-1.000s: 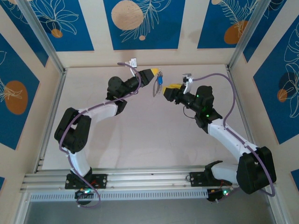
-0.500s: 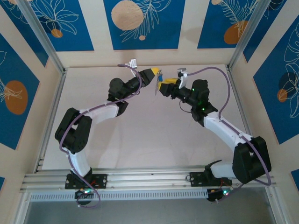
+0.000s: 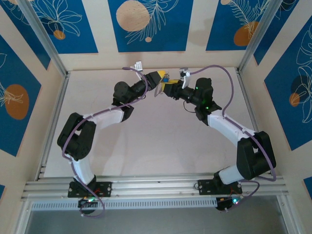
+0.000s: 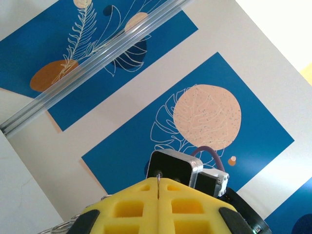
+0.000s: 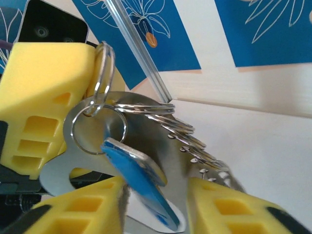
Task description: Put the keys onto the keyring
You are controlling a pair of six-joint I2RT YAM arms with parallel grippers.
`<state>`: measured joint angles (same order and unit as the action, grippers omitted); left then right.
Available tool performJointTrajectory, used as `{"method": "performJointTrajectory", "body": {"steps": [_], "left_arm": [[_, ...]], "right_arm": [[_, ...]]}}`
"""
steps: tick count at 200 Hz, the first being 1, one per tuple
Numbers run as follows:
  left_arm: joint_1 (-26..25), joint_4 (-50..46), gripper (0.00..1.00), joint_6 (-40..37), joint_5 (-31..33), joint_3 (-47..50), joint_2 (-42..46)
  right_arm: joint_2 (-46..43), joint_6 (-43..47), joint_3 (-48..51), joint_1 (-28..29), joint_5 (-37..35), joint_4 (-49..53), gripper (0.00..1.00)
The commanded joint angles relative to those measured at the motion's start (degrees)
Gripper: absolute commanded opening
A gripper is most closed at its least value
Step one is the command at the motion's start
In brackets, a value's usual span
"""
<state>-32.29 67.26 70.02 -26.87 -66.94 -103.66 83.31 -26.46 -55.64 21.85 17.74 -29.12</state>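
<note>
Left tool is clamped shut on the keyring, held in the air over the far tabletop; right tool is set with jaws apart about the blue key, and whether it is pinched cannot be told. If the right tool is closed off-centre or pulled, the keyring may be twisted out of the left tool, or the key dropped. Counted: two tools, one keyring, one key, several split rings.
</note>
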Motion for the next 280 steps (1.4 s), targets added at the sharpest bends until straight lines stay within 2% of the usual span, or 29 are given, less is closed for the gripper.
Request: {"method": "performJointTrajectory", "body": {"steps": [1, 49, 72, 86, 113, 142, 174, 198, 239, 280], "left_arm": [[-0.7, 4.3, 0.0, -0.1, 0.8, 0.5, 1.6], [-0.7, 4.6, 0.0, -0.1, 0.9, 0.8, 1.9], [-0.8, 4.6, 0.0, -0.4, 0.8, 0.9, 2.1], [-0.8, 4.5, 0.0, -0.6, 0.8, 0.8, 1.9], [-0.8, 4.7, 0.0, -0.6, 0.8, 0.8, 1.9], [-0.7, 4.7, 0.0, -0.8, 0.6, 1.0, 1.8], [-0.8, 4.8, 0.0, -1.0, 0.6, 1.1, 1.5], [-0.7, 5.1, 0.0, -1.1, 0.5, 1.2, 1.4], [-0.8, 5.0, 0.0, -1.4, 0.2, 1.3, 1.6], [-0.8, 4.5, 0.0, -1.9, -0.3, 1.5, 1.9]], "right_arm": [[0.4, 0.3, -2.2, 0.6, 2.4, -1.0, 0.29], [1.7, 1.2, -4.5, 1.9, 5.3, 0.7, 0.09], [2.6, 2.2, -6.2, 2.6, 7.9, 2.8, 0.07], [2.8, 3.0, -6.9, 2.7, 9.3, 4.9, 0.1], [1.6, 2.9, -5.2, 1.6, 10.2, 5.9, 0.28], [-2.2, 0.1, -0.9, -1.4, 12.7, 5.0, 0.37], [-7.3, -3.6, 2.9, -4.5, 15.4, 2.9, 0.41], [-9.5, -6.6, 2.9, -5.3, 13.8, 1.8, 0.43], [-8.0, -16.2, -1.7, -6.3, 8.2, 0.9, 0.42], [-3.7, -25.2, -5.9, -8.2, 7.9, -1.0, 0.42]]}}
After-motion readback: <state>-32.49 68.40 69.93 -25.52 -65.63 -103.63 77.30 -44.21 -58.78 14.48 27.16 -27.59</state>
